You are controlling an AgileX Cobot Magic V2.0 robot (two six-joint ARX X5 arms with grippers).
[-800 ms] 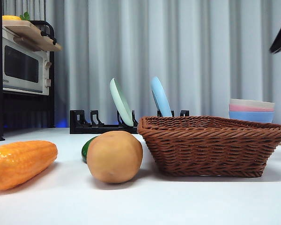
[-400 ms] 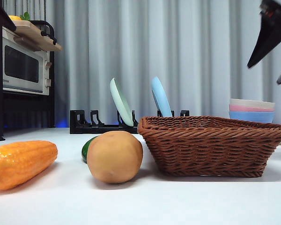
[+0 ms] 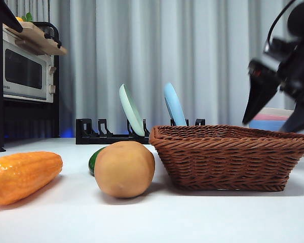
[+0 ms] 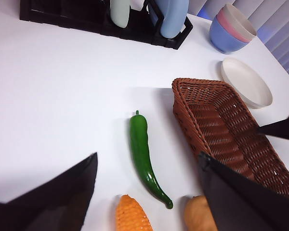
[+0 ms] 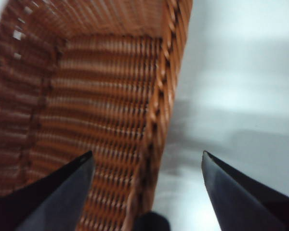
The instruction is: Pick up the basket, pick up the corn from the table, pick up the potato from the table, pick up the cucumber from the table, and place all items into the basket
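Observation:
The brown wicker basket (image 3: 228,157) stands on the white table (image 3: 157,217) at the right. My right gripper (image 3: 264,126) hangs open just above the basket's right rim. In the right wrist view that gripper (image 5: 147,154) straddles the braided rim (image 5: 160,106), touching nothing. The tan potato (image 3: 124,168) sits left of the basket, with the green cucumber (image 3: 95,159) mostly hidden behind it. The orange corn (image 3: 23,174) lies at the far left. My left gripper (image 4: 147,155) is open high above the cucumber (image 4: 145,159), corn (image 4: 132,219) and potato (image 4: 198,219).
A black dish rack (image 3: 99,132) with a green and a blue plate stands behind the basket. Stacked bowls (image 4: 231,29) and a white plate (image 4: 245,82) lie beyond the basket's far end. A microwave (image 3: 23,73) on a shelf is at the back left.
My right gripper has come down from the top right corner to just above the basket's right rim. A black tip of the left arm has appeared at the top left.

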